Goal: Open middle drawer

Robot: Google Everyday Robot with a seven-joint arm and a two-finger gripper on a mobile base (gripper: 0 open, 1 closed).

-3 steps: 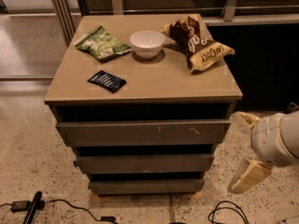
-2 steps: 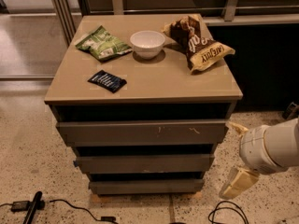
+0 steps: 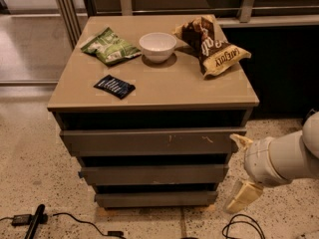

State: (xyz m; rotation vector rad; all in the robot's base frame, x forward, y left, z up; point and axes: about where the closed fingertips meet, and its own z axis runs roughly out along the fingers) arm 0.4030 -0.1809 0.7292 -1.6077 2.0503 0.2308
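The middle drawer (image 3: 154, 174) is the plain grey-brown front panel of medium height, closed, below the taller scratched top panel (image 3: 149, 142) and above the narrow bottom panel (image 3: 157, 199). My gripper (image 3: 240, 169) is at the cabinet's right front corner, level with the middle drawer's right end. Its two cream fingers are spread apart, one (image 3: 241, 141) up by the top panel's right end and one (image 3: 242, 195) lower near the bottom panel. It holds nothing.
On the cabinet top (image 3: 199, 91) lie a green chip bag (image 3: 110, 46), a white bowl (image 3: 157, 46), a brown snack bag (image 3: 212, 44) and a small dark packet (image 3: 114, 86). Cables (image 3: 241, 227) and a black plug (image 3: 35, 220) lie on the speckled floor.
My gripper and arm have moved left, from well right of the cabinet to its right front corner.
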